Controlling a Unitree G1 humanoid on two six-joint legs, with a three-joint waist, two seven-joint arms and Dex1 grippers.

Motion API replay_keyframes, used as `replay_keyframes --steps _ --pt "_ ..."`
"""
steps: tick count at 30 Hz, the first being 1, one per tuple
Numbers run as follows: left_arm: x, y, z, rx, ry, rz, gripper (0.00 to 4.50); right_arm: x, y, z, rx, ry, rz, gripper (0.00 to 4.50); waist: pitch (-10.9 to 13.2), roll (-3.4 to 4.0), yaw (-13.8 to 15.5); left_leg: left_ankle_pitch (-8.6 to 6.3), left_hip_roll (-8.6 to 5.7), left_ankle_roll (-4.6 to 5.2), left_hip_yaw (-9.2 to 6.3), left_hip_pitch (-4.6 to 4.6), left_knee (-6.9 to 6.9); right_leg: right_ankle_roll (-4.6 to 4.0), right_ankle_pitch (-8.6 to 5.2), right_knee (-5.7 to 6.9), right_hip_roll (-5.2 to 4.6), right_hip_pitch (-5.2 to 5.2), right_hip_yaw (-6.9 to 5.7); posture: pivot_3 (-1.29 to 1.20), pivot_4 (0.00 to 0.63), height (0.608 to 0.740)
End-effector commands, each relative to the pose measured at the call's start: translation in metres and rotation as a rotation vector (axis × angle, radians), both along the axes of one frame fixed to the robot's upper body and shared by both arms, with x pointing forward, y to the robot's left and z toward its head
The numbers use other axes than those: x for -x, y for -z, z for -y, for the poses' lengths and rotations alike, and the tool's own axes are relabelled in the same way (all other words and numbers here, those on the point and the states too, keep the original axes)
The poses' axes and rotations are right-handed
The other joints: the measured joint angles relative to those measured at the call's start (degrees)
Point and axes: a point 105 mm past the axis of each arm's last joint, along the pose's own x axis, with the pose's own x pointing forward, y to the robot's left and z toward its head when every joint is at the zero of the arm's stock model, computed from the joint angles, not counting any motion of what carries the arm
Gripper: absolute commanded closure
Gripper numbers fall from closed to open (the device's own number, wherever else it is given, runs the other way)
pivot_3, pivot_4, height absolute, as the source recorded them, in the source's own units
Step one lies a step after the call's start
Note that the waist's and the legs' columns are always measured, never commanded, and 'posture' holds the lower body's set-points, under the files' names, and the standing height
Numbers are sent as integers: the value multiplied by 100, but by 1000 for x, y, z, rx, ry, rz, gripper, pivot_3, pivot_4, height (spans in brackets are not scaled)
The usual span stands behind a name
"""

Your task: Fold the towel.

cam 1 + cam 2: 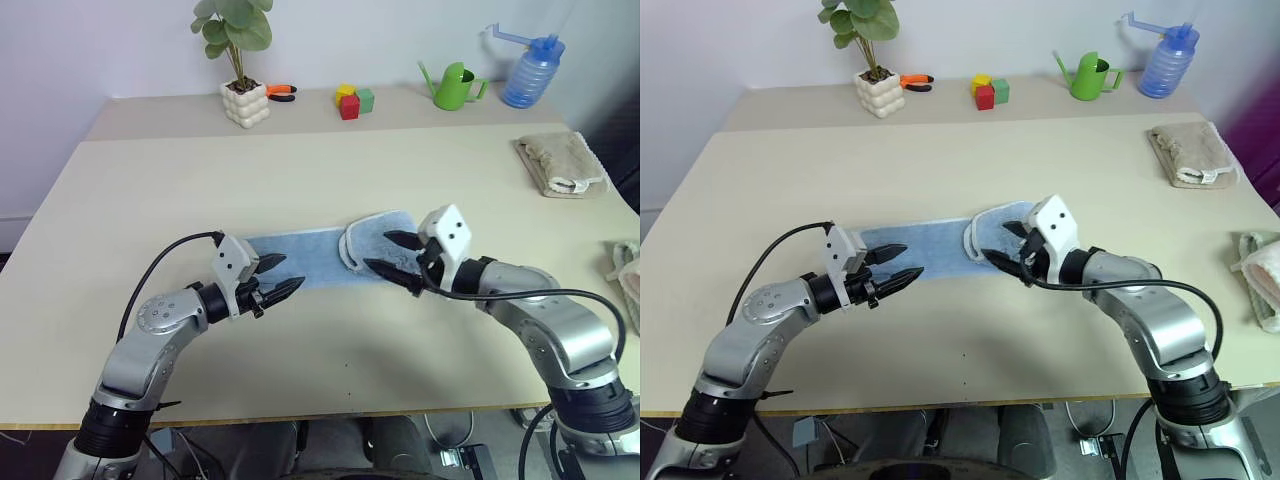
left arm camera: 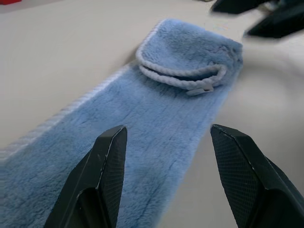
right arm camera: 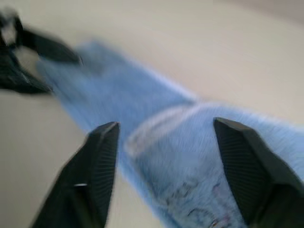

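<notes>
Lying on table (image 1: 150, 180): one blue towel (image 1: 310, 258); two grippers, left (image 1: 287, 276), right (image 1: 392, 252), fingers apart, empty.

Left end effector (image 1: 284, 275) fingers parted, empty, pointing inward, right end effector (image 1: 391, 252) fingers apart, empty, facing it, both forearms low.

Head stereo pair sits high, looks fwd & down over the table (image 1: 300, 380) to the back wall; both eyes share the whole scene, w/ slight sideways offset. L wrist cam sits low & close behind the left gripper (image 2: 166, 142), facing along the towel (image 2: 156, 109) toward the right gripper (image 2: 261, 16). R wrist cam, equally close behind its own fingers (image 3: 102, 156), faces back along the same towel at the left gripper.
</notes>
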Motion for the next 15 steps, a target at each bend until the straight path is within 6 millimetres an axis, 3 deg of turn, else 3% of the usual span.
replay_keyframes --steps 1,3,4,9,12,15 --pt "2 -10 -4 42 -27 15 1693 -14 -9 6 -4 62 48 3204 0 0 -4 0 0 0 1 0 -1 0 0 0 0 0 0 0 150 733" --pt "2 -9 -6 63 -52 -7 1693 -26 0 6 41 100 57 4300 0 0 2 1 0 -1 0 0 0 -2 1 1 1 -1 0 0 150 733" --pt "2 -9 -8 72 -62 -18 1693 -32 5 6 62 116 60 4446 0 0 2 1 1 -1 0 0 -1 -2 1 1 1 -1 0 0 150 733" --pt "8 -3 -17 115 -128 -84 1693 -52 42 0 101 152 -11 4446 0 0 -4 7 1 -12 1 0 -2 -5 3 2 2 -3 1 0 150 733" --pt "16 3 -23 122 -161 -127 1693 -45 66 -5 221 87 -5 4446 0 0 -2 15 0 -28 1 -1 -2 -5 3 2 2 -4 2 0 150 733" --pt "24 11 -27 131 -198 -183 1693 -42 72 -7 258 69 17 4446 -2 -1 -2 11 0 -25 2 1 -2 -5 3 2 2 -3 3 0 150 733"
